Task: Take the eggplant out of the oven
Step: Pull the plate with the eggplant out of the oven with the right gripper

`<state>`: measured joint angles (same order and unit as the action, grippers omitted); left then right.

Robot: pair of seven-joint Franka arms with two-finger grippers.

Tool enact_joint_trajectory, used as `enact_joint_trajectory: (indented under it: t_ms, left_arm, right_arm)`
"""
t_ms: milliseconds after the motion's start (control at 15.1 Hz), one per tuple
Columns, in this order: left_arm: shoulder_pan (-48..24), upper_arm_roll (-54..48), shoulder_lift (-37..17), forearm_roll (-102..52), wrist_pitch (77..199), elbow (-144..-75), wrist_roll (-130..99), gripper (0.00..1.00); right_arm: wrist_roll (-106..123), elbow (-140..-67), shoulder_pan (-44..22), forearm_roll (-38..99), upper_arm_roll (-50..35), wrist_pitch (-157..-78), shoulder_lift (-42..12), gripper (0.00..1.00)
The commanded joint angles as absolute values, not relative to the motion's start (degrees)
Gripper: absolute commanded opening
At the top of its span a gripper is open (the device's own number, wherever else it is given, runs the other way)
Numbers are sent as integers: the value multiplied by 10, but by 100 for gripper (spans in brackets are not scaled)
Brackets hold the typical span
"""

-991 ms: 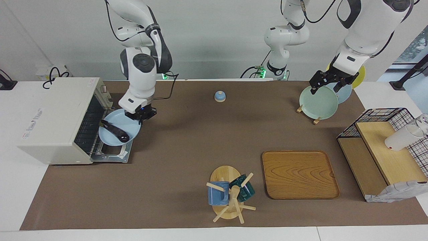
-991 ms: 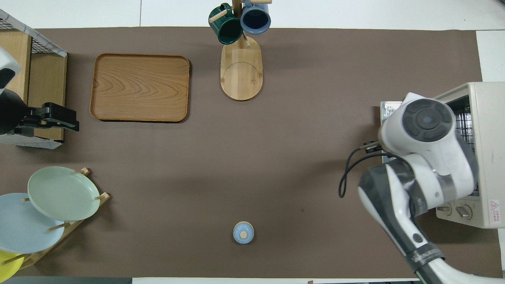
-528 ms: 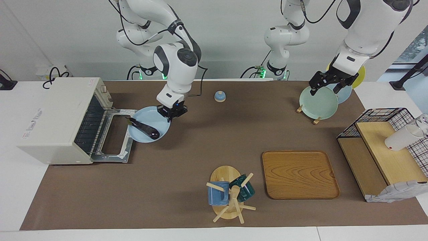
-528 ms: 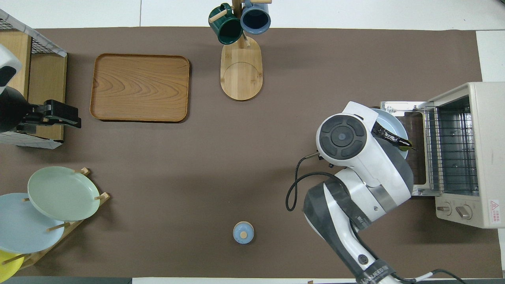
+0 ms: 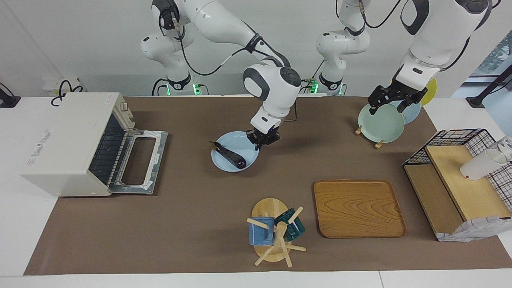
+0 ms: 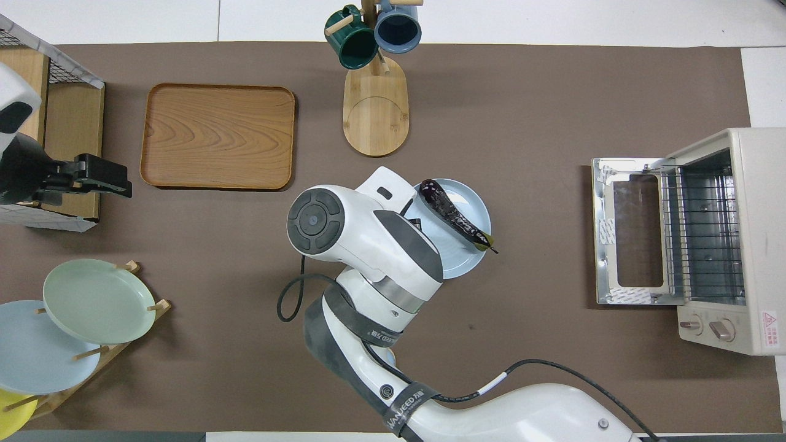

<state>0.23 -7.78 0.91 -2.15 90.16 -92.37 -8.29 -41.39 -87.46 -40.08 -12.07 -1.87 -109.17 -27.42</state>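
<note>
Gripping the plate (image 5: 233,152) rim, the right gripper (image 5: 263,141) is clamped shut mid-table; the eggplant (image 5: 230,155) lies on it, well apart from the oven (image 5: 66,144). The left gripper (image 5: 391,100), spread wide, hovers near the plate rack (image 5: 367,136).

Right gripper (image 5: 263,141) clamped, arm outstretched; left gripper (image 5: 391,103) spread, raised.

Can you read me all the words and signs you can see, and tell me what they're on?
"WANJEED", as best it reads: on the dark band around the right arm.
Red triangle warning sign with tiny print, too small to read: on the oven, beside its knobs.
Grey lettering on the oven's top: too blurred to read.
Nothing else carries words.
</note>
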Motion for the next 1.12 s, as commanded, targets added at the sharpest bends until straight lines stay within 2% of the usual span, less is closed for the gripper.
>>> enact_joint_trajectory:
  t_ms: [0,198,396,594,660,858,925,1057]
  left_arm:
    - [-3,-74,11,-29,913,-929,-86,100]
    - [-3,-74,11,-30,918,-933,-85,100]
    - [-4,-74,11,-35,918,-937,-86,100]
    - [-3,-74,8,-37,919,-938,-86,100]
    - [-3,-74,8,-37,919,-939,-86,100]
    - [-3,-74,9,-38,923,-941,-86,100]
    - [-3,-74,9,-40,924,-941,-86,100]
    - [-3,-74,6,-47,926,-941,-88,100]
  right_arm:
    - [-447,-863,-420,-106,-25,-1117,-299,0]
    - [-453,-856,-441,-106,-33,-1146,-331,0]
    - [-460,-858,-456,-105,-33,-1203,-341,0]
    - [-462,-858,-453,-98,-33,-1211,-341,0]
    - [-463,-859,-453,-99,-33,-1217,-341,4]
    - [-461,-854,-450,-105,-33,-1218,-338,38]
    - [-460,-853,-444,-106,-33,-1216,-336,46]
    - [-455,-839,-435,-104,-33,-1208,-331,49]
